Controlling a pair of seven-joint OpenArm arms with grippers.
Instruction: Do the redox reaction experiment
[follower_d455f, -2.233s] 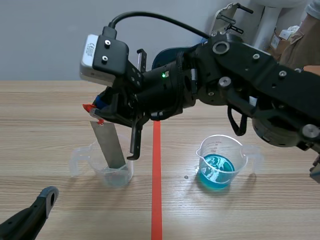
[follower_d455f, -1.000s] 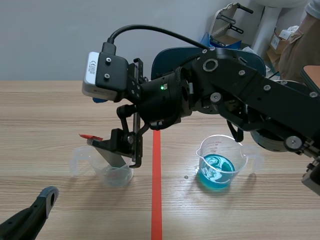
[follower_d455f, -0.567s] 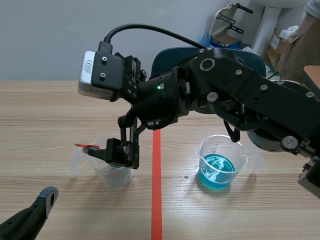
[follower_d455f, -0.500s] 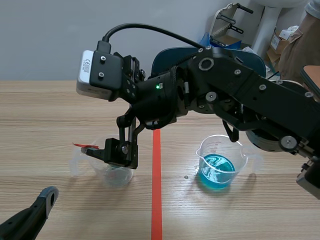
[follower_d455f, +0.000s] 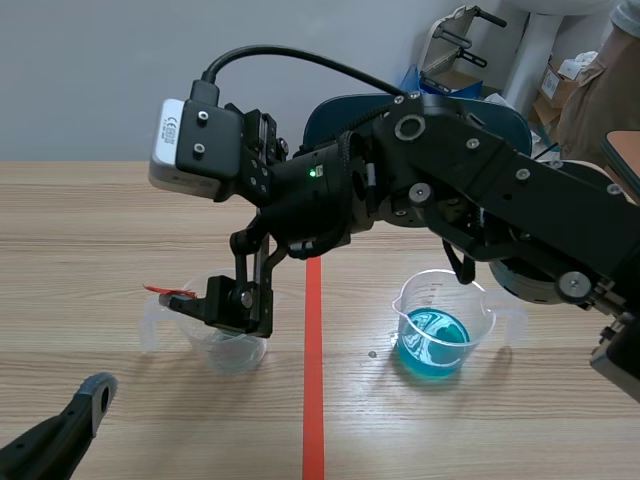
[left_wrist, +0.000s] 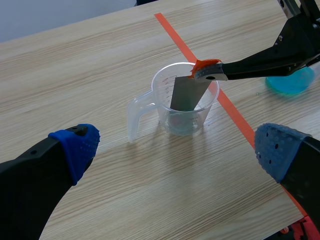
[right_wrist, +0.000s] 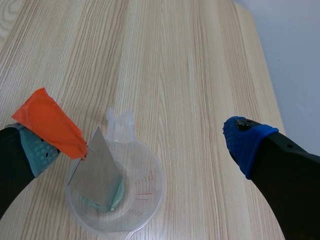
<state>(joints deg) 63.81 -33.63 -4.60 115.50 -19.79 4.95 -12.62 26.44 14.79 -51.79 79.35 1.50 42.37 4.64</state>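
we see small print on the white camera housing (follower_d455f: 195, 150) above the right gripper (right_wrist: 140, 146), too small to read. there are red graduation marks on the wall of the clear measuring cup (right_wrist: 150, 192), with no figures we can make out. the right gripper hangs over that cup with its fingers spread wide, gripping nothing. the metal strip (right_wrist: 97, 170) leans tilted inside the cup, its lower end at the bottom and its long axis rising to the rim. its orange-taped end (right_wrist: 47, 122) touches one finger's pad (right_wrist: 37, 152); the other finger is well apart from it. the left gripper (left_wrist: 176, 147) is spread wide too, with the cup just ahead of it. the measuring cup of blue liquid (follower_d455f: 435, 335) sits across the red tape line (follower_d455f: 312, 400), well apart from the right gripper's fingers.
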